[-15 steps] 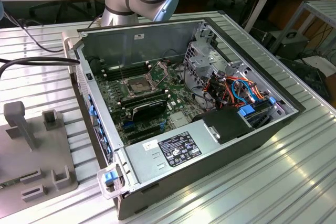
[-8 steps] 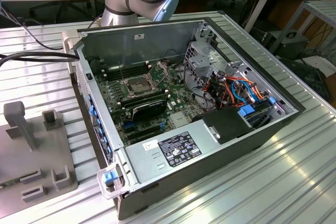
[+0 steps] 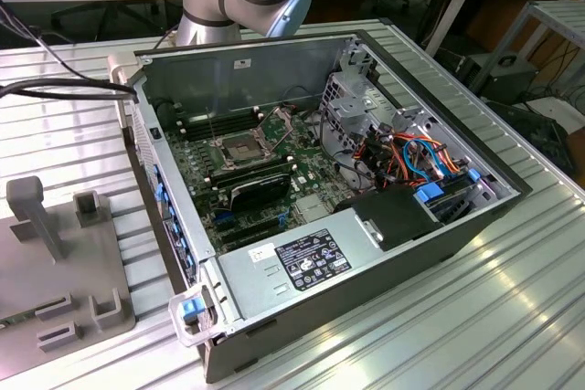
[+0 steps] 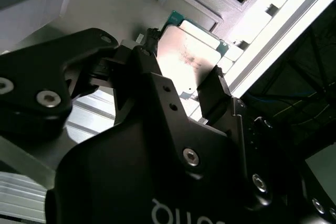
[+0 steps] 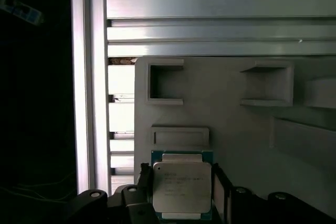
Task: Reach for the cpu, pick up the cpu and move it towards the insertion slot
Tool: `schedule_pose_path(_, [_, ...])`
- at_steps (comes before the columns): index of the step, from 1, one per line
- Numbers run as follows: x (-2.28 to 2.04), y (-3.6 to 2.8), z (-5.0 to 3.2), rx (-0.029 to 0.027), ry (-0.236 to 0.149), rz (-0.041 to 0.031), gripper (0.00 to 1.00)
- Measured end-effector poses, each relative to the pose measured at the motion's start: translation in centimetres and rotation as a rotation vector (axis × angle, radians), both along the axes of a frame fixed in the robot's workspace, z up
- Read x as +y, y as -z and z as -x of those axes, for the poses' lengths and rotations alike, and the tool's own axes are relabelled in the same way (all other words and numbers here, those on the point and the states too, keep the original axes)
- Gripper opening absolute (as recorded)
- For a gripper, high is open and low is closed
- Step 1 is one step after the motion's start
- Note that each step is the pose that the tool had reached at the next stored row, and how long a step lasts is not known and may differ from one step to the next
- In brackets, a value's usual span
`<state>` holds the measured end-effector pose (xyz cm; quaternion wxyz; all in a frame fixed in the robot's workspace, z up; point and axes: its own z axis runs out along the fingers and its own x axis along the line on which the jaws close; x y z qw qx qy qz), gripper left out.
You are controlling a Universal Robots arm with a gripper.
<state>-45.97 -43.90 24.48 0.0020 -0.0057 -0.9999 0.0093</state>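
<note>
Your exterior view is evenly lit from overhead. The ribbed table (image 3: 475, 317) shines in pale streaks, the case (image 3: 274, 70) wall is bright, and the motherboard (image 3: 247, 180) lies in soft shade below it. In the second wrist view, glare washes the cpu (image 4: 191, 56) almost white and the rail (image 4: 283, 30) beside it is blown out, while the gripper (image 4: 184, 59) is a near-black mass. In the first wrist view the cpu (image 5: 182, 187) has a mild sheen, the tray (image 5: 236, 129) pockets hold soft shadows, and the space past the upright rail falls to black.
</note>
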Motion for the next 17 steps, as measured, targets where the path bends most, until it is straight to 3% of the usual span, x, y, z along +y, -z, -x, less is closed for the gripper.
schedule_pose_path(17, [0.0, -2.14, 0.0, 0.0011, 0.0, 0.0, 0.55])
